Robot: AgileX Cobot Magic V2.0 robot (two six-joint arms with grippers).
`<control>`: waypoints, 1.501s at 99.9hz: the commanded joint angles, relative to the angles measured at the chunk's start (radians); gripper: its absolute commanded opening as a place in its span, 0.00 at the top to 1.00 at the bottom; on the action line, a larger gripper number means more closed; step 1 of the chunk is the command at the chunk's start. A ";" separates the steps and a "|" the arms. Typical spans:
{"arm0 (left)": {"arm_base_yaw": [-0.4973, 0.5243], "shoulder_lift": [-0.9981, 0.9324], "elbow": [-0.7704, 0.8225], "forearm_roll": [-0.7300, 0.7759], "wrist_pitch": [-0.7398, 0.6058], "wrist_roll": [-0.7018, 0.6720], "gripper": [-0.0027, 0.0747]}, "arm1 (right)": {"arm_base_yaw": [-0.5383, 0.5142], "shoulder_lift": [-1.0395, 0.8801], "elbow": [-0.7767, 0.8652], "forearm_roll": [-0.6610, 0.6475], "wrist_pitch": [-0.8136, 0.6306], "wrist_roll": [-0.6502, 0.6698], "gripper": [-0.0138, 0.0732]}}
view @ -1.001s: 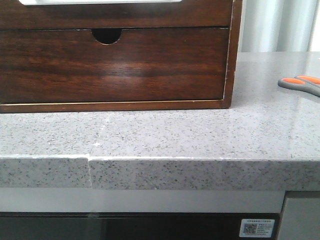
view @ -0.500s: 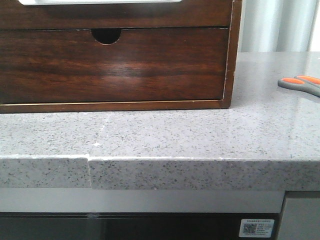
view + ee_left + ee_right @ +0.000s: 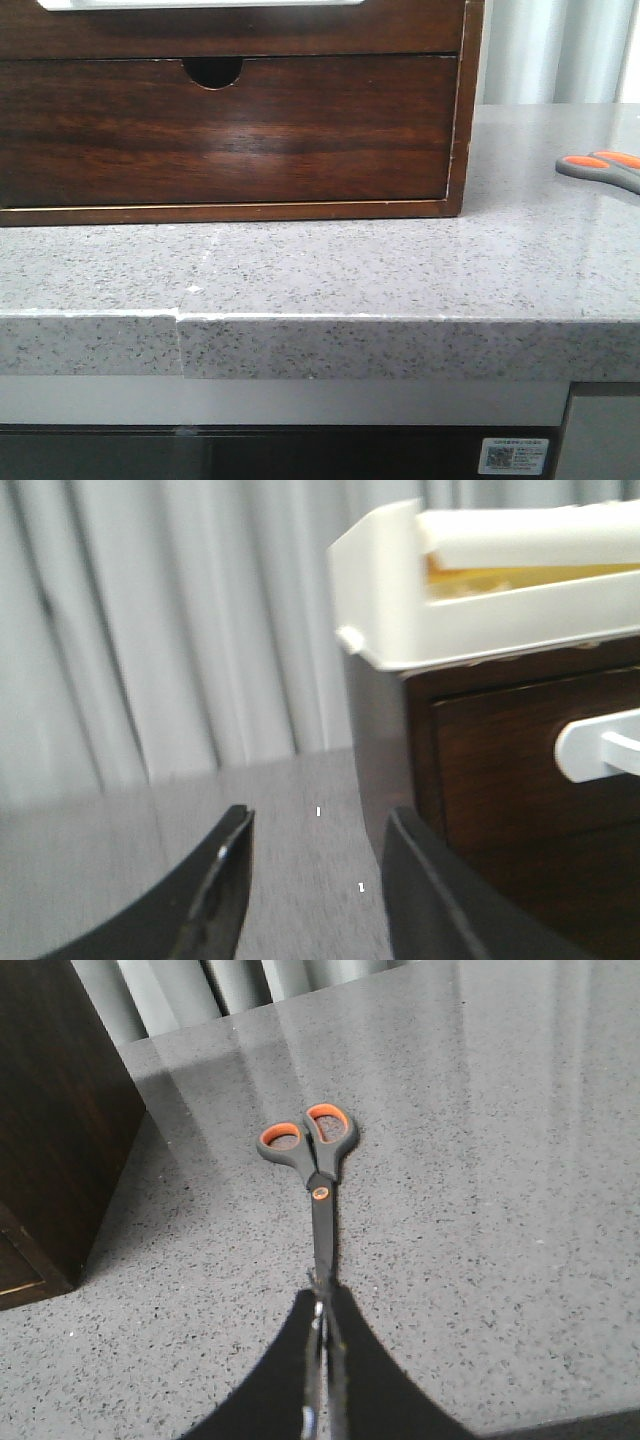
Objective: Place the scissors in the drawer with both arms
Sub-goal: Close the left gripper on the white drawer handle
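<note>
While the right claw [image 3: 318, 1305] pinches the blades of the scissors [image 3: 312, 1165] lying on the bench [image 3: 330, 270] right of the wooden cabinet [image 3: 230, 110], the left claw [image 3: 315, 885] gapes wide beside its drawer [image 3: 530, 770].

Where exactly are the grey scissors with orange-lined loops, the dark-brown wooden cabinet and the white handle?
grey scissors with orange-lined loops [image 3: 308, 1142], right wrist view, on the handles.
dark-brown wooden cabinet [image 3: 250, 140], front view, on the notched lower front.
white handle [image 3: 600, 746], left wrist view, on its bar.
</note>
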 commanded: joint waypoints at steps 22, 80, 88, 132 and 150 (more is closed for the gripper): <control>-0.124 0.231 -0.140 0.505 -0.203 -0.008 0.57 | 0.004 0.020 -0.036 0.001 -0.081 -0.005 0.91; -0.367 0.580 -0.434 0.840 -0.010 0.006 0.57 | 0.004 0.020 -0.036 0.001 -0.083 -0.005 0.91; -0.367 0.604 -0.450 0.855 0.024 0.006 0.58 | 0.004 0.020 -0.036 0.001 -0.083 -0.005 0.91; -0.367 0.615 -0.453 0.882 0.080 0.007 0.99 | 0.004 0.020 -0.036 0.001 -0.083 -0.005 0.91; -0.378 0.605 -0.453 0.882 0.038 0.007 0.99 | 0.004 0.020 -0.036 0.001 -0.083 -0.005 0.91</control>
